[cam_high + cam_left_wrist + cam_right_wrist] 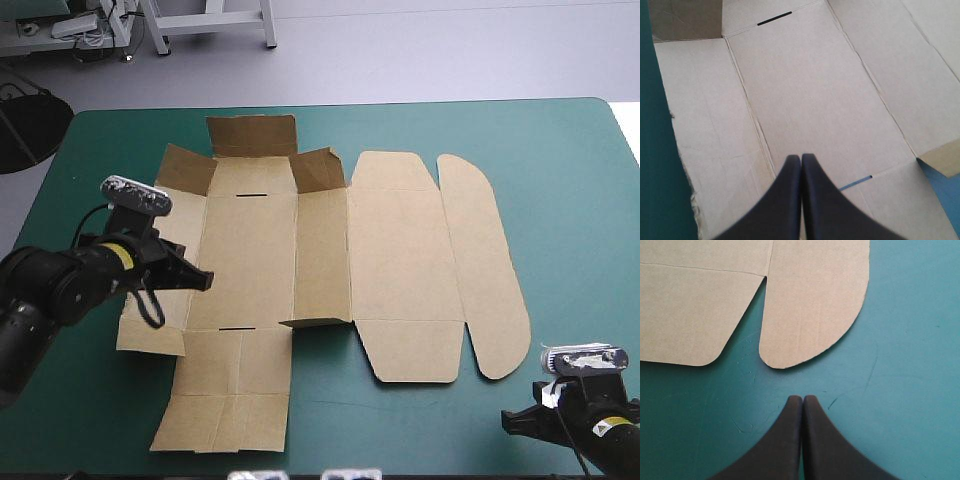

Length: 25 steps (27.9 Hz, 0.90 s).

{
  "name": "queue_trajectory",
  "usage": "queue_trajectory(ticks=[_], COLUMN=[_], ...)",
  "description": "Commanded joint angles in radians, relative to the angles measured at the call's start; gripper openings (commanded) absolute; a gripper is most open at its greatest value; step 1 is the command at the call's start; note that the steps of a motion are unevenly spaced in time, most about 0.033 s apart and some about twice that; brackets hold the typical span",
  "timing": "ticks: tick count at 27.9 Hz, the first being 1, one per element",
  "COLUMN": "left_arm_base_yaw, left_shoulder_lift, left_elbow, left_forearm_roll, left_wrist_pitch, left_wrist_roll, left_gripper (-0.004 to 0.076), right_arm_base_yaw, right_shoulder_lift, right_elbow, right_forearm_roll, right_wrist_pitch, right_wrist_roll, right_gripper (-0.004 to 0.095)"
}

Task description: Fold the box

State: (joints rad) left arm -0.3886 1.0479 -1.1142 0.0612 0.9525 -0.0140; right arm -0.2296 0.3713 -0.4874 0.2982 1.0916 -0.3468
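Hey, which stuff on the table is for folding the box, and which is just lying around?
For the job: the brown box, mostly flat, a few flaps raised; the left gripper, shut, over it; the right gripper, shut, short of its rounded flap.
Just there: the teal-green cover.

A wide table with rounded far corners wears a smooth teal-green cover. Faint curved scratch marks show toward its near right side.

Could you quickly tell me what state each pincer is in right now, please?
Left pincer: closed, holding nothing, over the brown box.
Right pincer: closed, holding nothing, over the teal-green cover.
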Motion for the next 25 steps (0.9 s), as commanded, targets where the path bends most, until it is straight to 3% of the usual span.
queue_trajectory(ticks=[1,9,15,19,25], left_arm_base_yaw=[0.09,0.563,0.869,0.962,0.978], left_shoulder_lift=[0.094,0.253,0.339,0.402,0.479], left_elbow=[-0.112,-0.221,-0.221,-0.221,-0.219], left_forearm_roll=[-0.026,-0.486,-0.712,-0.724,-0.692], left_wrist_pitch=[-0.082,-0.028,0.126,0.205,0.253], left_wrist_roll=[0.014,0.307,0.469,0.497,0.507], left_gripper=[-0.0008,-0.0008,-0.0008,-0.0009,-0.0009], right_arm_base_yaw=[0.001,0.001,0.001,0.001,0.001], right_shoulder_lift=[0.007,0.007,0.007,0.007,0.007], right_elbow=[-0.027,-0.027,-0.027,-0.027,-0.027], right_forearm_roll=[0.016,0.016,0.016,0.016,0.016], right_wrist_pitch=[-0.05,-0.05,-0.05,-0.05,-0.05], right_wrist_roll=[-0.009,-0.009,-0.009,-0.009,-0.009], right_gripper=[-0.0018,-0.0018,-0.0018,-0.0018,-0.0018])
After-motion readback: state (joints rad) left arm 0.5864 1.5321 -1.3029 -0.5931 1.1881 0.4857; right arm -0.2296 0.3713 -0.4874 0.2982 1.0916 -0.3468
